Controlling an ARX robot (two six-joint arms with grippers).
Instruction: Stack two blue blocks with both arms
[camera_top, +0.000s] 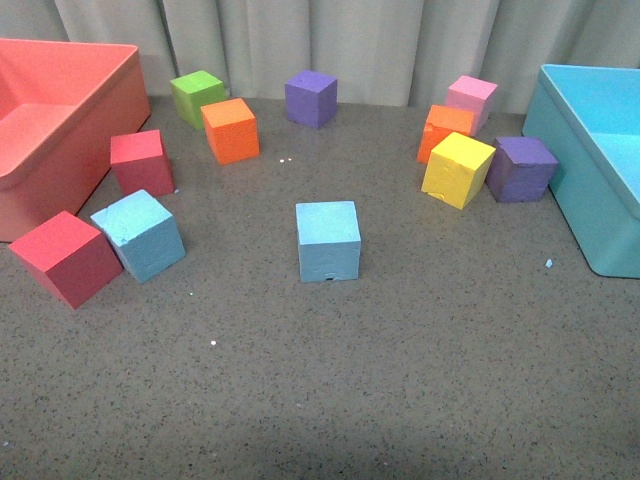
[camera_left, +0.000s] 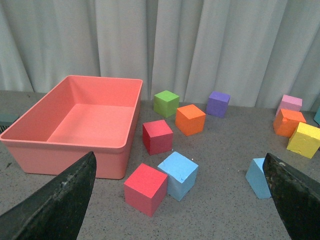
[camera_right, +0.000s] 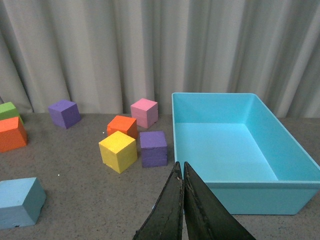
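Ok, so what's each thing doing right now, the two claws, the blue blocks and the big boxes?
left gripper, open, holding nothing.
right gripper, shut, holding nothing.
left blue block, flat on the table, not stacked.
middle blue block, flat on the table, not stacked.
coral bin, empty.
turquoise bin, empty.

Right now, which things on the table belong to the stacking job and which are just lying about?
Job: left blue block, centre blue block, left pincer (open), right pincer (shut).

Lying about: two red blocks, green block, two orange blocks, two purple blocks, pink block, yellow block, coral bin, turquoise bin.
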